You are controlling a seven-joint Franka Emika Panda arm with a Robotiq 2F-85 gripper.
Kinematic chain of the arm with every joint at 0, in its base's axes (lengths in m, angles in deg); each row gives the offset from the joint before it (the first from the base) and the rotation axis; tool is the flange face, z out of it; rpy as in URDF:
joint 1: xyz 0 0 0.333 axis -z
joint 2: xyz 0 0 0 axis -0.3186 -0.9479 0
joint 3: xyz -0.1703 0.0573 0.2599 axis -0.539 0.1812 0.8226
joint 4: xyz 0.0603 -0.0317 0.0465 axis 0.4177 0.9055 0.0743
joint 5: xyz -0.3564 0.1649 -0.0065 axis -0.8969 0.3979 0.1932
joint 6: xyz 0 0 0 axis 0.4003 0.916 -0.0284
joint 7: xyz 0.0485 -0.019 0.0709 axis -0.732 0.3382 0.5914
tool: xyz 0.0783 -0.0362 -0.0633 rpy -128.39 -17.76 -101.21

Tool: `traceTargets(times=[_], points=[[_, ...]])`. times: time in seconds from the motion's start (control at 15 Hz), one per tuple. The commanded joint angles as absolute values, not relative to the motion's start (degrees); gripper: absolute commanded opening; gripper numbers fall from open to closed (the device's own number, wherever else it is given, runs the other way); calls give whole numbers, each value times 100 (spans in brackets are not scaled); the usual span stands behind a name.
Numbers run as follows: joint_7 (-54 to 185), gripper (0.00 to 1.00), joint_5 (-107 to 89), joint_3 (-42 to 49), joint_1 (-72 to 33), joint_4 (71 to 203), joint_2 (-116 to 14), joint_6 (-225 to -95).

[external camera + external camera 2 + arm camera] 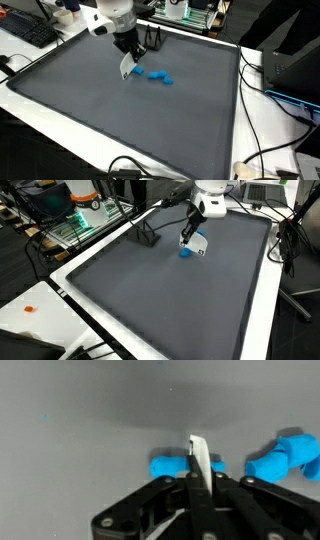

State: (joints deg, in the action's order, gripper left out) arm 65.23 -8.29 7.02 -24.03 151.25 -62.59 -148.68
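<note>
My gripper (198, 482) is shut on a thin white flat piece (198, 458) that I see edge-on, sticking out past the fingertips. In both exterior views the gripper (129, 58) (191, 232) hangs low over the dark grey mat (120, 120) (170, 300), with the white piece (125, 71) (200, 245) hanging down to the mat. A blue object (170, 464) lies on the mat right behind the white piece. A second blue object (285, 456) lies to its right. The blue objects (158, 76) (185, 251) sit close beside the gripper.
The mat lies on a white table (270, 130). A keyboard (28, 30) and cables (262, 160) lie beyond the mat's edges. A black stand (147, 235) rises at the mat's far side, with electronics (85, 215) behind it. An orange bit (30, 308) lies on a separate white table.
</note>
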Motion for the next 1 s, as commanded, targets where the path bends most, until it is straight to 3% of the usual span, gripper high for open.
traceTargets(times=[0.0, 0.93], points=[[6397, 1, -941, 714, -2402, 15228, -6441, -14967], [6529, 1, -741, 841, -2358, 15306, -6544, -14982]])
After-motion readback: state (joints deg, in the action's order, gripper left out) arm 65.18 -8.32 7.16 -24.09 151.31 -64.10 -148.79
